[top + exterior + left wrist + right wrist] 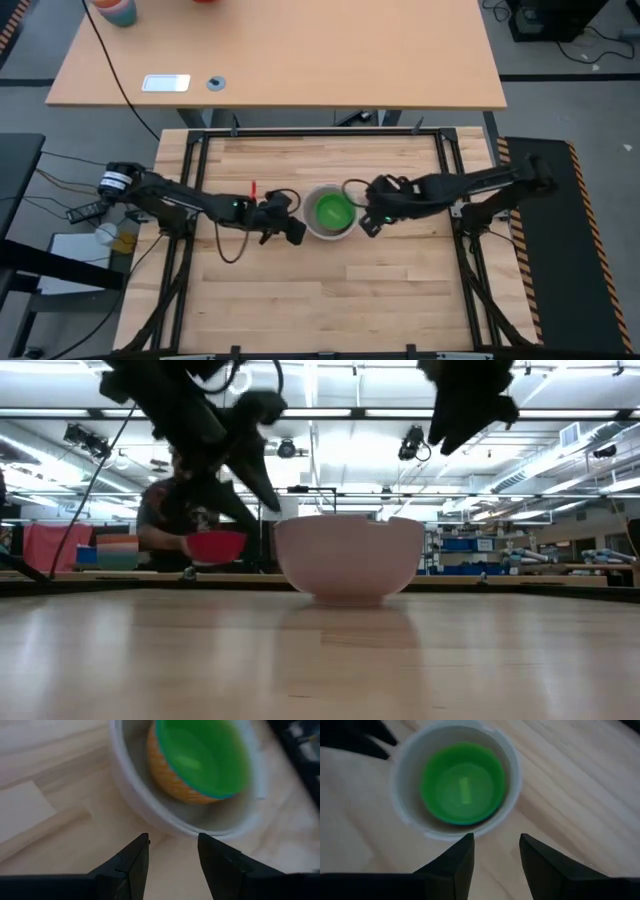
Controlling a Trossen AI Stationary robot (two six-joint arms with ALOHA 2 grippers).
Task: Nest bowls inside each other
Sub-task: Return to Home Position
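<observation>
A white bowl (312,228) stands upright on its base in the middle of the wooden table. A bright green bowl (333,211) sits inside it, mouth up. In the left wrist view the green bowl (202,755) shows an orange patterned outer side. My left gripper (173,840) is open just left of the white bowl's rim (150,815), slanting down toward it. My right gripper (496,839) is open above and to the right of the white bowl (410,765), looking down into the green bowl (462,785). Neither gripper touches a bowl.
A second table beyond the far edge holds an orange-and-teal cup (113,10) and a white card (166,83). A small red piece (253,187) sticks out from the left arm. In the low view a person sits behind the table with a red bowl (215,545).
</observation>
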